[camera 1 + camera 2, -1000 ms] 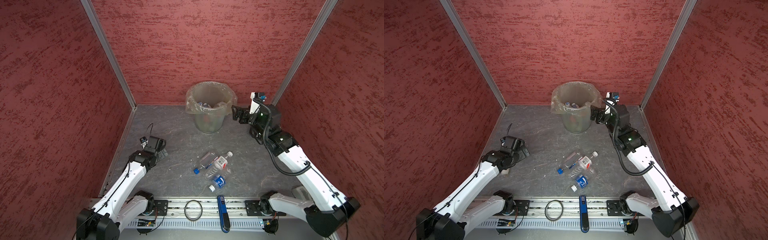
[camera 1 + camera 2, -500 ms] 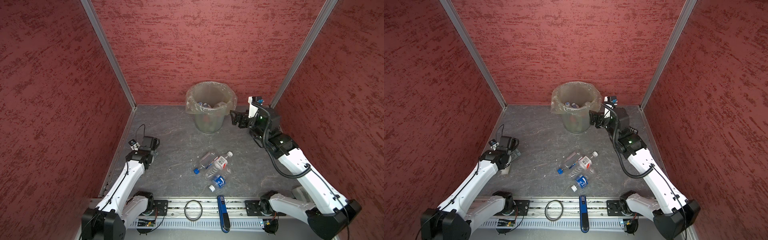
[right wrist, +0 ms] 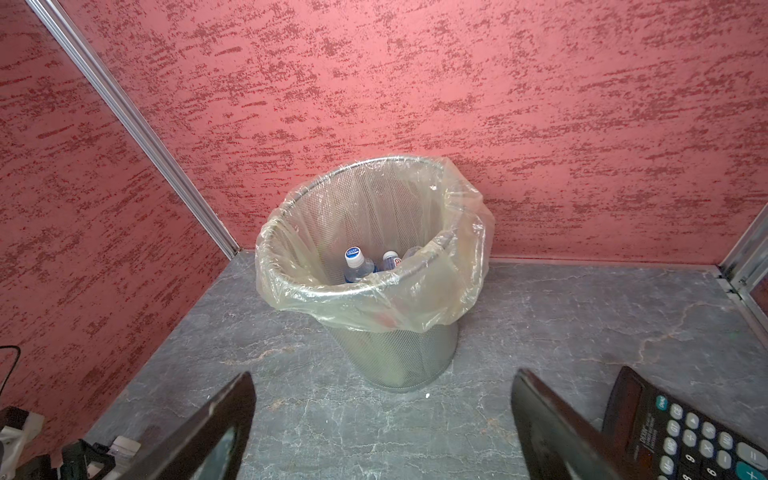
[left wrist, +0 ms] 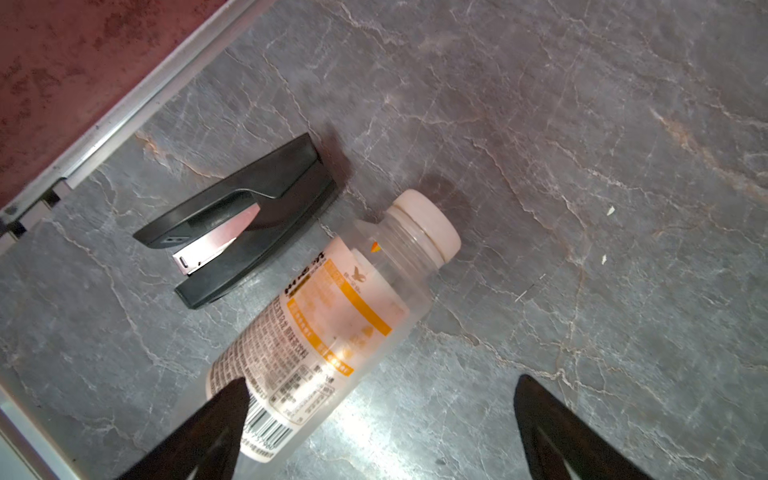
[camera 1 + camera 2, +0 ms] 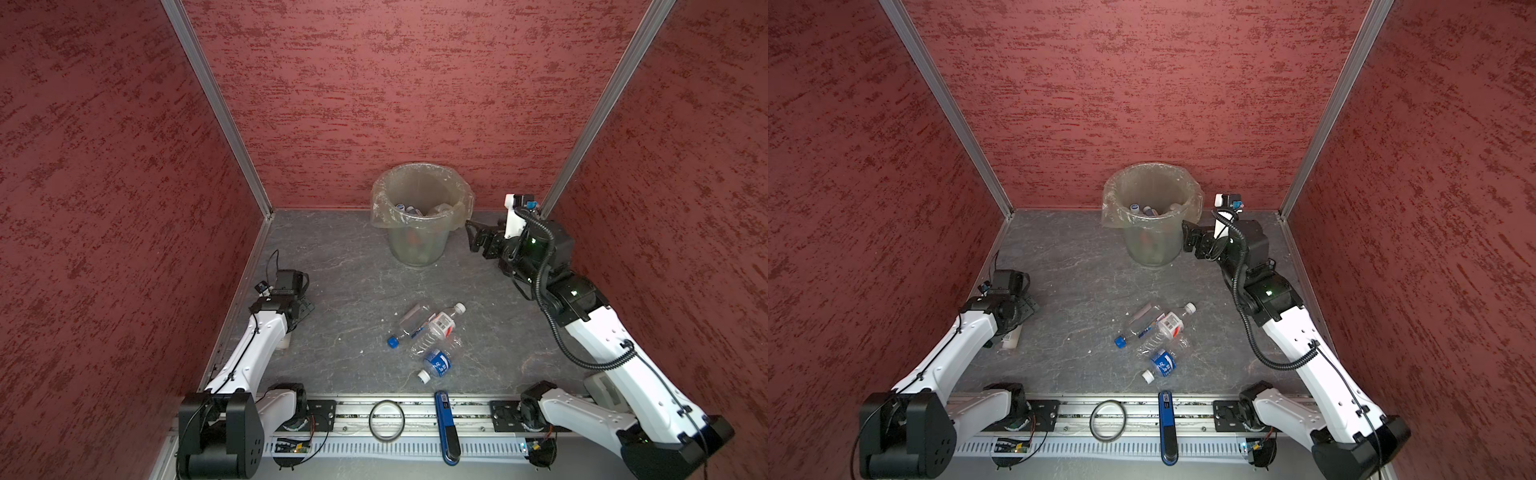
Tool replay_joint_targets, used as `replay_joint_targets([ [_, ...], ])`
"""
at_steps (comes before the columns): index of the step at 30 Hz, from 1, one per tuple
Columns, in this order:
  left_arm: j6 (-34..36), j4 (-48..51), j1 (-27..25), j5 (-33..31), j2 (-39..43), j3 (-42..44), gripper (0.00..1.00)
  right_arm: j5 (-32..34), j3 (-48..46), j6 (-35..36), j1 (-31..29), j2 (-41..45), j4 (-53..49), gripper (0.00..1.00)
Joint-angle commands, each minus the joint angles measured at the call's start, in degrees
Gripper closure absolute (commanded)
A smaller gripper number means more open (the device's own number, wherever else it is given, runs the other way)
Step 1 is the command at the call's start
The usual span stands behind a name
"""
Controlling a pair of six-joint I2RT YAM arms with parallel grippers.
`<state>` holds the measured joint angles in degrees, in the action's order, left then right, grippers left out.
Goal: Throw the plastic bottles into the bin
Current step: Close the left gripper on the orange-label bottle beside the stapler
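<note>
Three plastic bottles are being shown lying on their sides in a loose heap at the middle of the grey worktop in both top views. They are a blue-capped bottle, a white-capped bottle with a red-and-white label, and a blue-labelled bottle nearest the front rail. They are touching one another, and their clear bodies are being made hard to tell apart where they overlap.

The bin, a mesh bucket lined with a clear bag, is being shown by the back wall. Two capped bottles are being glimpsed inside it in the right wrist view, while anything deeper is being blurred by bag and mesh.

The left pincer is being held wide open and empty above an orange-labelled bottle, which is lying just beside a black stapler. One fingertip is overlapping the bottle's base, and whether it is touching cannot be told. In a top view this bottle is being mostly hidden under the left arm.

The right pincer is likewise being held wide open and empty, near the bin but apart from it. A black calculator is being cut off by the frame edge and partly covered by a pincer finger.
</note>
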<state>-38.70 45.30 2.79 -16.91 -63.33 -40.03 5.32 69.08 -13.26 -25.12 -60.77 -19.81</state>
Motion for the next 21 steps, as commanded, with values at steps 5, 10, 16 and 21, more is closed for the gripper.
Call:
replay_joint_targets([
  [5,0.77,-4.17,4.18,11.36,-0.27,4.23,0.0,1.02,-0.6,0.51,-0.07,1.35,1.25,0.03],
  [10,0.59,-5.21,3.57,15.81,-3.55,4.57,0.0,1.08,-0.52,0.64,-0.06,1.32,1.32,0.04],
  [16,-0.74,-6.01,-0.08,18.27,-4.34,5.16,0.0,1.08,-0.75,0.67,-0.05,1.18,1.81,0.04],
  [21,-3.38,-9.16,-1.85,17.48,-5.79,6.12,0.0,0.49,-1.05,0.62,-0.04,1.18,2.13,0.06],
])
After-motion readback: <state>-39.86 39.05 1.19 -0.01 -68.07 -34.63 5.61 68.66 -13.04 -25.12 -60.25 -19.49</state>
